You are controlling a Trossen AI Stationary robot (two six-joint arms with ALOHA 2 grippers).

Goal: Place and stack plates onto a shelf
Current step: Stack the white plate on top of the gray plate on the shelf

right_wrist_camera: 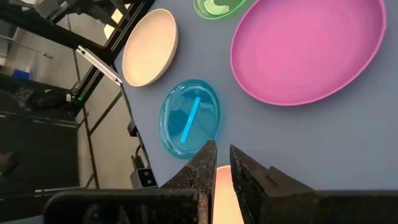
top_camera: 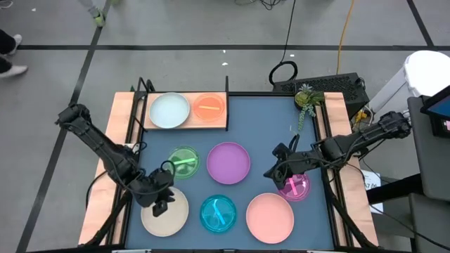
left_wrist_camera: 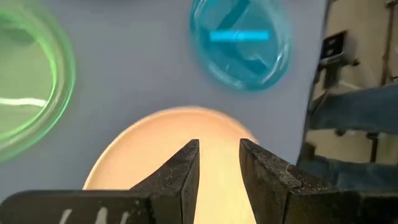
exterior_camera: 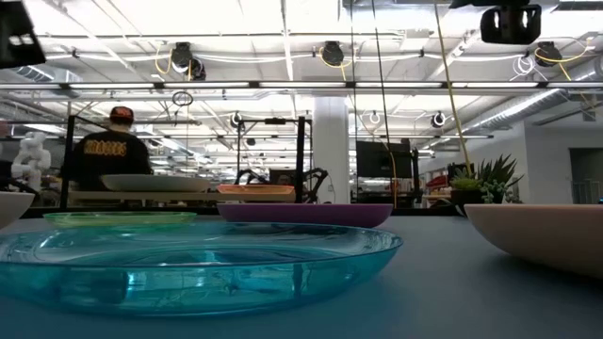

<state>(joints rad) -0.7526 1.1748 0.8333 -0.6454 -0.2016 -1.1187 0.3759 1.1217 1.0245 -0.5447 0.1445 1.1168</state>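
1. nearest the table's front edge lie the cream plate, the teal plate and the salmon pink plate. all look like thin, light, stiff plastic, probably slick; the raised rim seems the only place a two-finger claw could pinch one.
2. the left gripper hangs over the cream plate's edge. in the left wrist view its fingers stand a narrow gap apart with the cream plate showing between them, holding nothing. the left arm reaches in from the table's left side, bent low.
3. the right gripper hovers just beside the magenta plate, its arm stretched in from the right. in the right wrist view its fingers are nearly together around a thin slot, empty.
4. mid-table sit the green plate and the larger purple plate, apart from each other.
5. farthest back, the shelf carries the pale blue-white plate and the orange plate side by side. six plates are not yet on it; the small ones should nest readily.
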